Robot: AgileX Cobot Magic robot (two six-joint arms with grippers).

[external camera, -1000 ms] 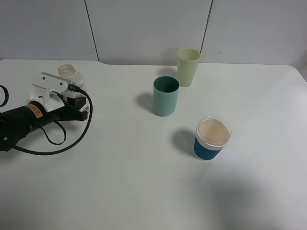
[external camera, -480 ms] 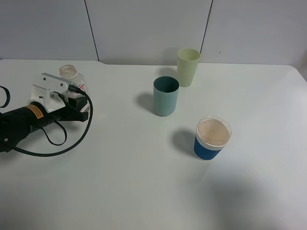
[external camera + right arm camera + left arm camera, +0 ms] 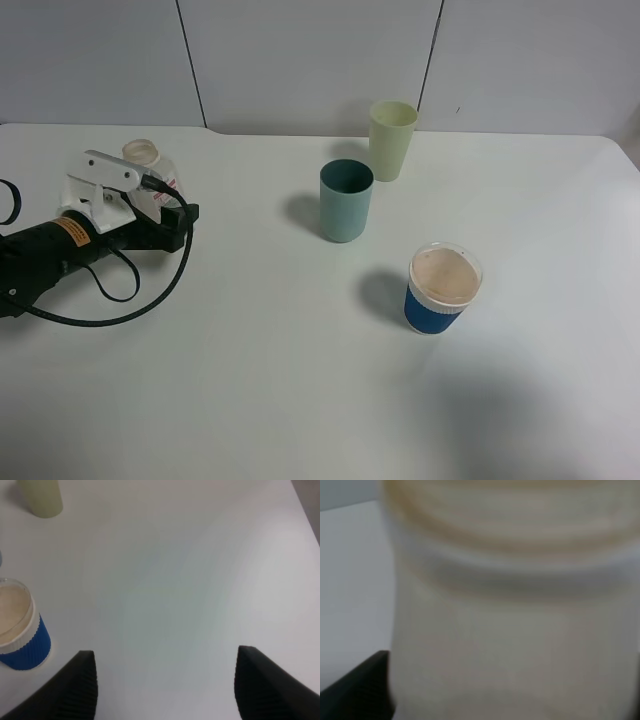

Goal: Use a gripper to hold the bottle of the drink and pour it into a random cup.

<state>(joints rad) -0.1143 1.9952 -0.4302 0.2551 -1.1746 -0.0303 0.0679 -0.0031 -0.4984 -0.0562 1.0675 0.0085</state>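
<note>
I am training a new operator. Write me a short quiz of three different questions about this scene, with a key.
1. True or false: the bottle stands at the left gripper, apart from all three cups.
2. Which cup has a clear lid? A the teal cup; B the pale yellow-green cup; C the blue-sleeved cup.
3. In the overhead view, which cup stands farthest from the bottle?

Key: 1 true; 2 C; 3 the blue-sleeved cup.

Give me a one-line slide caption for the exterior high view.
Left gripper at the drink bottle on the white table; teal cup, yellow-green cup and blue-sleeved lidded cup stand apart.
</note>
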